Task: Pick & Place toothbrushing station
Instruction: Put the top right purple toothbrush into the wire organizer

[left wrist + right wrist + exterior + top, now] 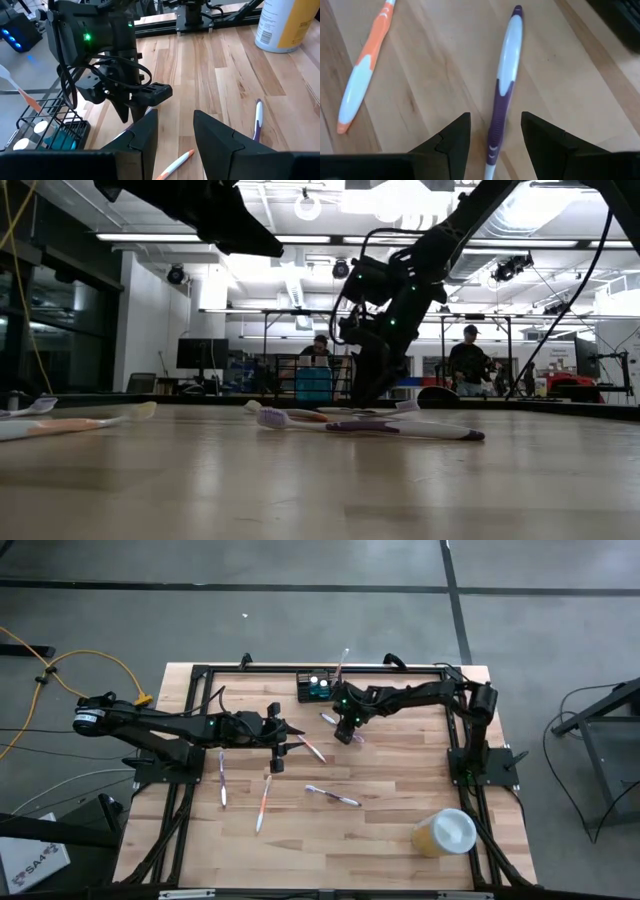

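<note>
I have the right gripper point(492, 135) low over a purple toothbrush point(506, 85), fingers open astride its handle to pinch it. The caddy point(314, 686) waits at twelve o'clock on the surface point(390, 840). The left gripper point(175, 135) hovers, fingers open and empty.

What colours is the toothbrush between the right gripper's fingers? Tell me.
Purple and white toothbrush, between the open right gripper fingers; the right wrist view shows it best.

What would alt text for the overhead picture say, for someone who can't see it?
Seen from above, two dark robot arms reach over a wooden table, the right gripper open over a toothbrush near a black caddy. The left gripper is open mid-table, toothbrushes scattered around; a yellow cup stands near one corner.
</note>
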Motion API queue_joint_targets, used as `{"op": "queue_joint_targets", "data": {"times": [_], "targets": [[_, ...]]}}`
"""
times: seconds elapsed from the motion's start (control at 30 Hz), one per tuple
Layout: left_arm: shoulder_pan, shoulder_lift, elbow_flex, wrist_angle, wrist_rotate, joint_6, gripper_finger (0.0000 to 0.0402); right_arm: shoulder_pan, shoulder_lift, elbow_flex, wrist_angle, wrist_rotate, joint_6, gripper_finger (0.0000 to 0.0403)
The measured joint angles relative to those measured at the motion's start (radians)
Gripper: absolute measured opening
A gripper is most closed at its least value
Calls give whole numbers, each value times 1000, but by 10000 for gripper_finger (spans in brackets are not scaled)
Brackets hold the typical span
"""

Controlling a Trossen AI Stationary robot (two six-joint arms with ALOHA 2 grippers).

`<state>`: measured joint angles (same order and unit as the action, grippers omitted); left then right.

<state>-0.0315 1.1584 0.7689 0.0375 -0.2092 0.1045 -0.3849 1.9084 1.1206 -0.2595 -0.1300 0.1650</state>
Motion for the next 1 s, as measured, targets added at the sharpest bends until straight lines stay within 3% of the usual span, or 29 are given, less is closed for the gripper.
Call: {"op": "queue_joint_targets", "data": {"times": [0.57,1.0], "targets": [[-19,0,0,0,5,0,120,4,64,2,27,-7,24,165],[-24,0,0,0,4,0,120,15,66,2,12,47,5,86]]}}
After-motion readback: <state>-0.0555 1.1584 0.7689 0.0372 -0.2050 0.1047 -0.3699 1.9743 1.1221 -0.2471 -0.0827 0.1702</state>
